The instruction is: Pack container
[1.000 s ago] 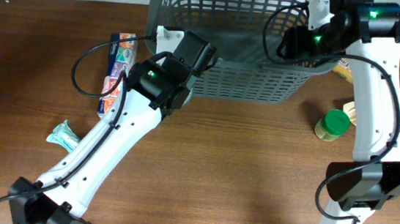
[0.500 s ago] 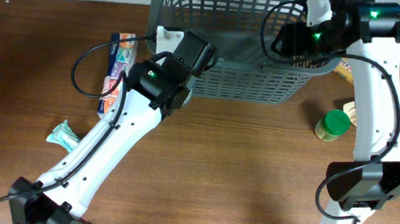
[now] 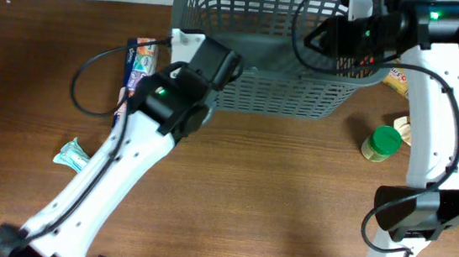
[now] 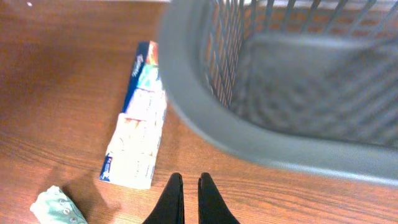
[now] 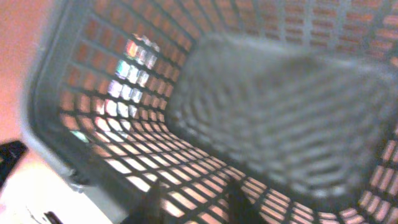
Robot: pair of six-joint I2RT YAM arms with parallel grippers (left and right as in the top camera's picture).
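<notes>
While the container (image 3: 254,93) sits at the table's (image 3: 290,202) far edge, I see my left gripper (image 4: 189,182) just outside its near left corner, fingers pressed together on nothing. My right gripper (image 5: 196,202) hovers over the container's inside, too blurred to tell whether it is spread or pinched.

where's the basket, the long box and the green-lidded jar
basket (image 3: 287,96), overhead view, on its near slotted wall
long box (image 4: 138,140), left wrist view, middle of its top face
jar (image 3: 384,141), overhead view, on its green lid
</notes>
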